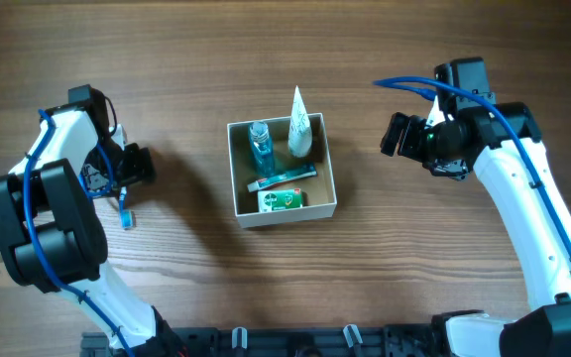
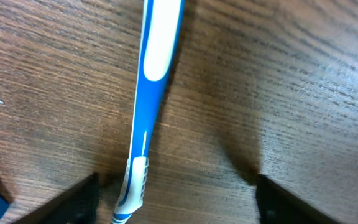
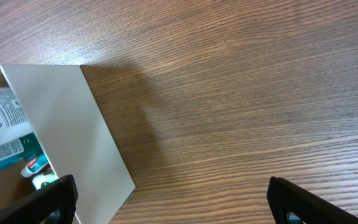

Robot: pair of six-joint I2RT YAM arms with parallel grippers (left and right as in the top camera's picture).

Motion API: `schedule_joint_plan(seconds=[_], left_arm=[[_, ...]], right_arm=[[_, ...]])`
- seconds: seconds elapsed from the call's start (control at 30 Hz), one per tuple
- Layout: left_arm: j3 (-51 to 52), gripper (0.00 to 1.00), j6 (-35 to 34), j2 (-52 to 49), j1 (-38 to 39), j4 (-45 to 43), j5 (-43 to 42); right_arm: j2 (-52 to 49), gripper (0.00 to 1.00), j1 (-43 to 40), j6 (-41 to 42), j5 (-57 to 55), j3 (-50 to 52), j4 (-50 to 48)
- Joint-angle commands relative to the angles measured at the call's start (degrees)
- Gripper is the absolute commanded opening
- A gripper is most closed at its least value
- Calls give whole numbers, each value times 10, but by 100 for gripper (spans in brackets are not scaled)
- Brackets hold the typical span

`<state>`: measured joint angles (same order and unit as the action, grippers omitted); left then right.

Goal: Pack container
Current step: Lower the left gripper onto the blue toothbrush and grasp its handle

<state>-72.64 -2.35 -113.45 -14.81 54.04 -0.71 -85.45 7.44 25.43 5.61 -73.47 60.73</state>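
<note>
Wood-grain table [image 1: 385, 278] with a black rail [image 1: 295, 343] along its near edge.

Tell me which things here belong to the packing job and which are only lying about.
For the job: cardboard container, with a blue bottle, white tube, thin tube and green-and-white box inside; blue-and-white toothbrush outside it, under the open left tool.
Just there: wooden table; black rail along its near edge.
</note>
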Motion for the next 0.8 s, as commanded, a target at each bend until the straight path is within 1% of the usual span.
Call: schedule_joint_plan(seconds=[0.0,0.03,0.17,0.3,0.37,0.5,0.67,0.77], left_arm=[[4,67,0,-20,-4,4,-12],[4,65,0,-20,-4,4,-12],[4,46,-1,-20,-4,4,-14],[4,39,-1,-20,-4,4,-14],[4,33,-1,-20,-4,5,-14],[4,27,0,-20,-4,6,-16],[4,24,-1,-20,-4,6,-23],[4,17,-1,-20,-4,6,-23]], right_arm=[[-5,99,0,-11,2,1,3],[-5,99,0,-11,3,1,3],[-5,99,0,-11,3,1,4],[-5,99,0,-11,3,1,4],[-5,99,0,-10,2,1,5],[-5,99,0,-10,2,1,5],[-5,99,0,-10,2,1,6],[-5,99,0,-11,2,1,7]])
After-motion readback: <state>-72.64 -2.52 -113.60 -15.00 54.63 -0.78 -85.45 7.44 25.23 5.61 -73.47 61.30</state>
